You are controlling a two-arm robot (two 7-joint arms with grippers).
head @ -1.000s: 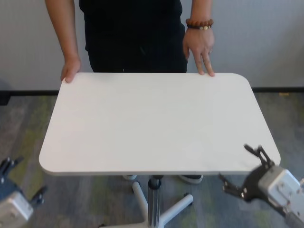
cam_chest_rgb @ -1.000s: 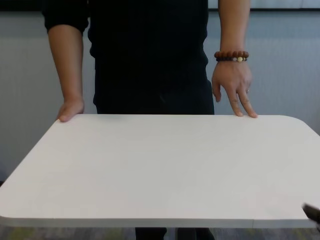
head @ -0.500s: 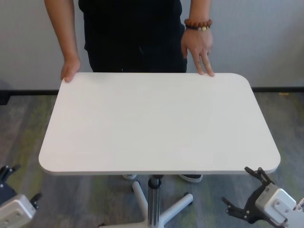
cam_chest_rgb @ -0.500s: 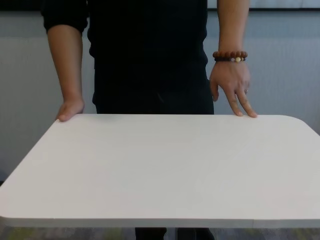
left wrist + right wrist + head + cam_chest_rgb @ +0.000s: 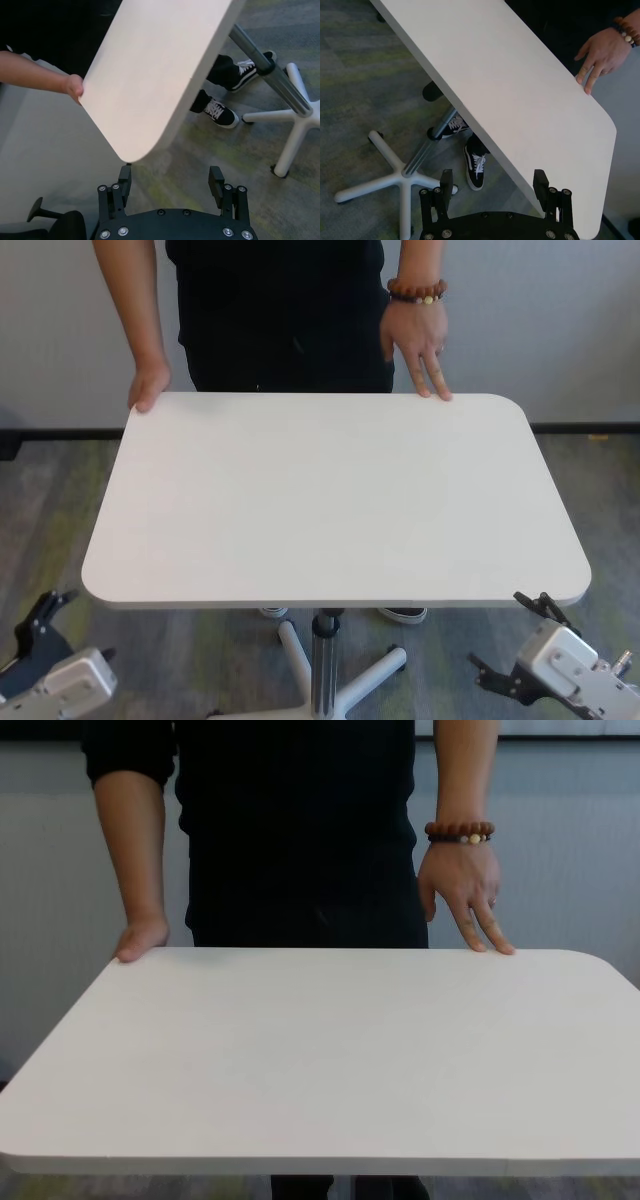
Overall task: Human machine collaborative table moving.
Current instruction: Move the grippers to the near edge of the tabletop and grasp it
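Left gripper [image 5: 45,635] risen beside table [image 5: 330,500], right gripper [image 5: 520,640] lower

We see an office or lab room — grey-green patterned carpet [image 5: 60,510], plain pale wall [image 5: 560,320] with dark baseboard [image 5: 585,427], and a white five-star caster base [image 5: 395,182] — beneath a pedestal table [image 5: 330,500].

Below me lies grey carpet [image 5: 600,490] streaked with green, a pale wall [image 5: 60,330] beyond, and a dark skirting strip [image 5: 585,428].
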